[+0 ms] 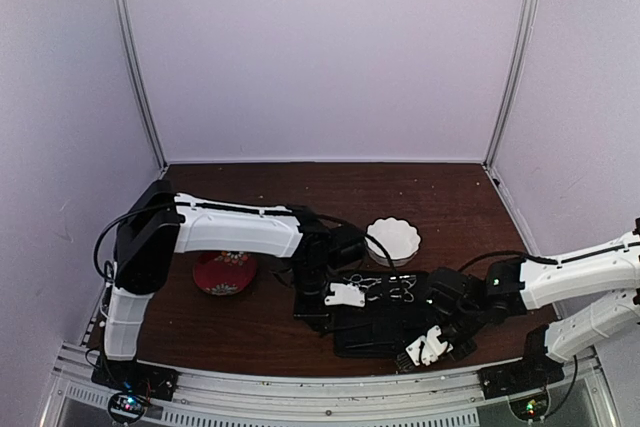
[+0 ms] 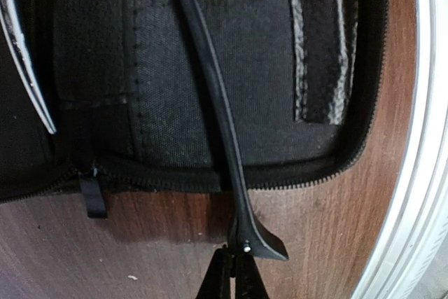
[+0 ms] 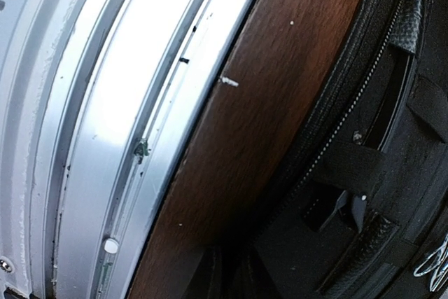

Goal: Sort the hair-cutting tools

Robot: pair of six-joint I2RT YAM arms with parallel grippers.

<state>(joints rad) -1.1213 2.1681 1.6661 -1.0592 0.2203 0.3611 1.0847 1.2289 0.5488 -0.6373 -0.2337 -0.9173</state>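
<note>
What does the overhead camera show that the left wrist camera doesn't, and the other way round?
Only the overhead view shows the red plate and the white bowl. Only the left wrist view shows the thin black clip, its end pinched in the left claw, and a silver scissor blade up close. Both show the open black case lying on the brown table.

We get the top view from above and behind, looking down over the whole table (image 1: 450,197); both wrist views sit very close — left faces down onto the zip case (image 2: 161,89), right skims the near rail (image 3: 140,103) — all three share that case.
</note>
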